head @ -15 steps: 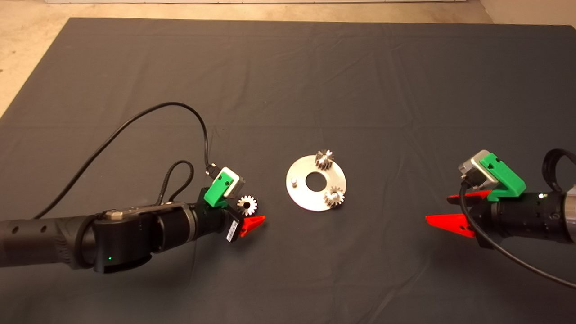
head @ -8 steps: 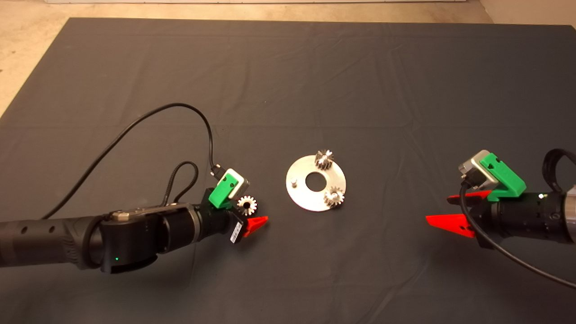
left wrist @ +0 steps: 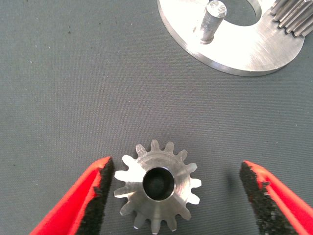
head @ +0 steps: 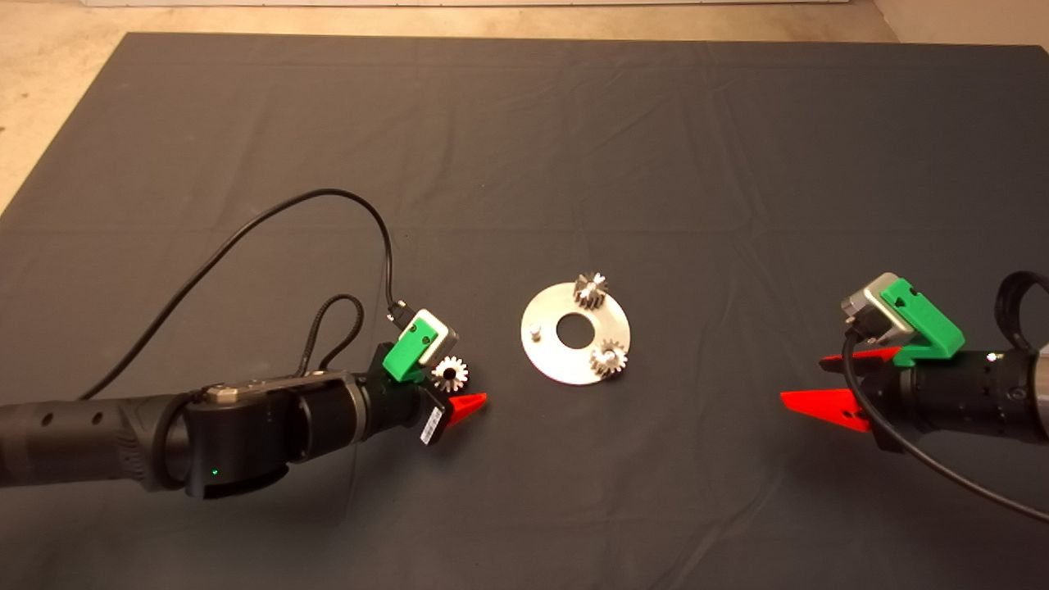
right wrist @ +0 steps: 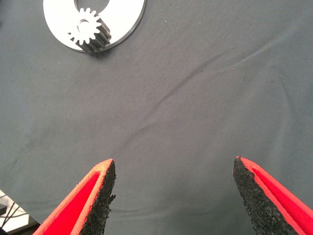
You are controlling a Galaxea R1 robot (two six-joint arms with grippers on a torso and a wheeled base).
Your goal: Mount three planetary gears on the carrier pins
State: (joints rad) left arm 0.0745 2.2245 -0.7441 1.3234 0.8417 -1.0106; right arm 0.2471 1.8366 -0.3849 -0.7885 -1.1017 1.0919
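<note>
Straddling the loose silvery gear (left wrist: 157,190), left gripper (left wrist: 173,193) jaws gape — right gripper (right wrist: 171,196) idles, jaws spread.

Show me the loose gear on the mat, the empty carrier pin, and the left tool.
loose gear (left wrist: 157,188), left wrist view, flat face beside its centre hole.
empty carrier pin (left wrist: 210,24), left wrist view, on its shaft.
left tool (left wrist: 175,193), left wrist view, midway between its open fingertips.

gears: two (head: 590,291) (head: 610,358) on pins; silvery gear (head: 450,374) flat on mat | one pin (head: 534,331) bare
</note>
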